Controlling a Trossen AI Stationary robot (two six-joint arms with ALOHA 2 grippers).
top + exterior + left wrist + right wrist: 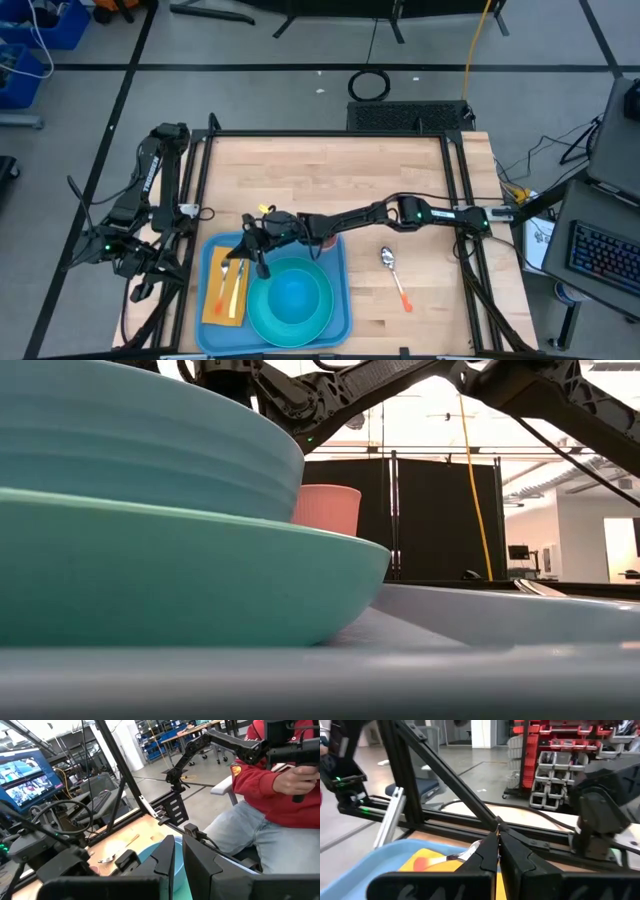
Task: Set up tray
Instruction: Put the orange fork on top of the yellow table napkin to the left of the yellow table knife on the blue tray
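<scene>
Already on the light-blue tray (pixel 338 312) at the table's (pixel 400 190) near edge: teal plate (pixel 262 315), blue bowl (pixel 296 292), orange napkin (pixel 226 305), fork (pixel 226 276) under the pressed-together right gripper (pixel 256 262); spoon (pixel 390 262) outstanding, beside it.

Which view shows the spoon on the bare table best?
The high view: the spoon lies whole on the wood, right of the tray. The left wrist view catches it small and far off; low and right wrist views miss it.

Smooth plastic tray (pixel 336 262) on a pale matt wooden table (pixel 330 180).
</scene>
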